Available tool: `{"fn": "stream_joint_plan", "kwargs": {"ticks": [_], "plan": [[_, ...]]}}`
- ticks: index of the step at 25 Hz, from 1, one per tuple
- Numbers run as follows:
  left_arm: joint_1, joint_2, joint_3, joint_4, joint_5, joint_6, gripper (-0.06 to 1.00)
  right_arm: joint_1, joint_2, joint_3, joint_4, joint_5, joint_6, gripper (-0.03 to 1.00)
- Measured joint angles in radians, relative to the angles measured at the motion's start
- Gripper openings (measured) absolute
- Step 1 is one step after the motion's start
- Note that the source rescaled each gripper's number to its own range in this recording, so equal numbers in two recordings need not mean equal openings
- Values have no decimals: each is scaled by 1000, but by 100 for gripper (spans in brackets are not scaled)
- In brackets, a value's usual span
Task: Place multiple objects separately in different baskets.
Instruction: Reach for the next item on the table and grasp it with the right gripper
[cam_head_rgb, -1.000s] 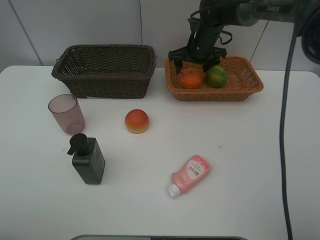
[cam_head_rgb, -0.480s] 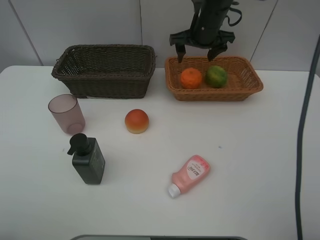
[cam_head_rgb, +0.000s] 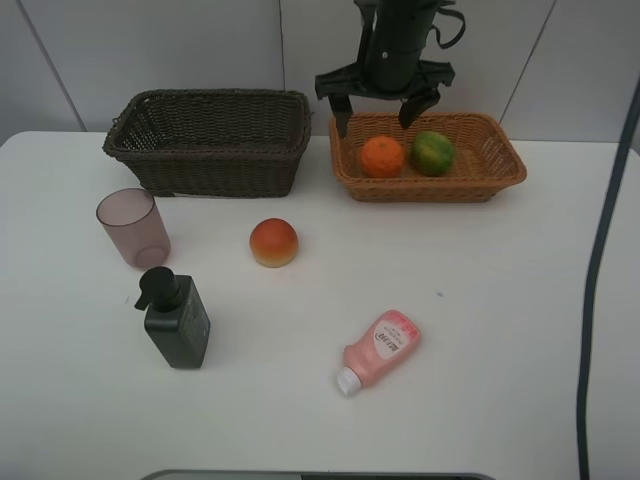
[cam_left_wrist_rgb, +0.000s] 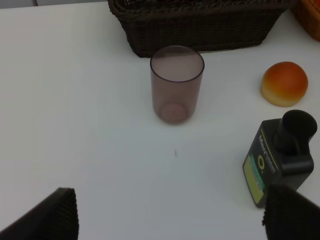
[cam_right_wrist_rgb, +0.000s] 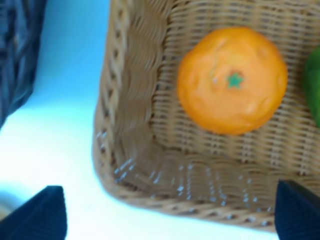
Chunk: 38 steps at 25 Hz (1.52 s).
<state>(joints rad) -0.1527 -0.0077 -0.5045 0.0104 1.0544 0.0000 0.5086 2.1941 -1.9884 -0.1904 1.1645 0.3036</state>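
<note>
Right gripper (cam_head_rgb: 374, 122) hangs over the back-left part of the tan basket (cam_head_rgb: 500, 168), jaws wide apart, nothing between them. Its wrist view shows both fingertips (cam_right_wrist_rgb: 44, 214) clear of the wicker, with the orange (cam_right_wrist_rgb: 232, 80) below and between them, not touched.

Left gripper (cam_left_wrist_rgb: 170, 220) shows only in its own wrist view. Its fingers (cam_left_wrist_rgb: 50, 215) are spread and hold nothing, above bare table (cam_left_wrist_rgb: 75, 125) on the near side of the cup (cam_left_wrist_rgb: 177, 82).

Where the items are:
- Orange (cam_head_rgb: 382, 156) is in the tan basket, left half.
- Green fruit (cam_head_rgb: 433, 153) is in the same basket, just beside the orange on its right. Can't tell if they touch.
- Dark basket (cam_head_rgb: 210, 160) sits left of the tan one, side by side with a small gap.
- Peach (cam_head_rgb: 273, 242) is on the table (cam_head_rgb: 480, 330) in front of the dark basket's right end, apart from it.
- Cup (cam_head_rgb: 132, 227) stands upright, mouth up, in front of the dark basket's left end.
- Bottle (cam_head_rgb: 177, 320) stands upright near the cup, on its front side, not touching it.
- Tube (cam_head_rgb: 380, 350) lies on its side at front centre, white cap toward the front-left, well apart from everything else.
</note>
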Motion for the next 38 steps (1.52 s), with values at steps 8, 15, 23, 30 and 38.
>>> {"fn": "stream_joint_plan", "kwargs": {"ticks": [8, 15, 23, 30, 38], "plan": [[0, 0, 0, 0, 0, 0, 95, 48, -96, 135, 0, -17, 0, 81], [0, 0, 0, 0, 0, 0, 95, 91, -221, 341, 19, -117, 0, 81], [0, 0, 0, 0, 0, 0, 95, 170, -238, 367, 40, -143, 28, 81], [0, 0, 0, 0, 0, 0, 95, 224, -183, 367, 48, -213, 161, 81], [0, 0, 0, 0, 0, 0, 95, 268, -104, 372, 45, -302, 257, 81]]}}
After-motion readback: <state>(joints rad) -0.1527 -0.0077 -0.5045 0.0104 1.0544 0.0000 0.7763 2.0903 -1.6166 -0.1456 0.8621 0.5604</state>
